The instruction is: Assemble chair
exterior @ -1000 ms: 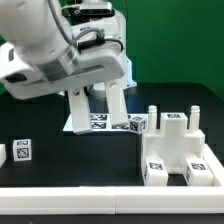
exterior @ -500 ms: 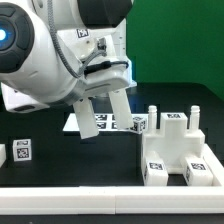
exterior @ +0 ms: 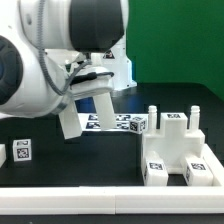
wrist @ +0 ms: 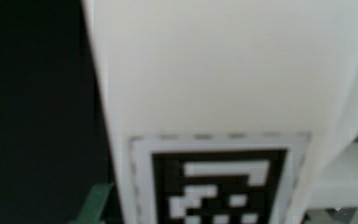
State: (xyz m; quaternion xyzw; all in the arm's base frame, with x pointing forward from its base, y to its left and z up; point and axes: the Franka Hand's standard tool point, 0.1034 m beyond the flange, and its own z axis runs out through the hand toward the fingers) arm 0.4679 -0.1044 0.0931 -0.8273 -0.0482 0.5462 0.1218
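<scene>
My gripper (wrist: 202,216) is shut on a long white chair piece (wrist: 202,90) with a black-and-white tag near the jaws; the piece fills the wrist view. In the exterior view the gripper (exterior: 90,88) sits under the big white arm, above the table at centre left, and white bars (exterior: 68,122) hang down from it, clear of the table. The partly built chair (exterior: 178,150), a white seat block with stubs pointing up and tags on its front, stands at the exterior view's right, well apart from the gripper.
The marker board (exterior: 118,122) lies behind the held piece. A small tagged white block (exterior: 138,124) sits next to it. Two more white parts (exterior: 22,152) lie at the exterior view's left edge. A white table rim (exterior: 110,195) runs along the front.
The arm has swung toward the exterior view's left and turned, carrying the held white piece with it, tilted more. The chair and loose parts have not moved.
</scene>
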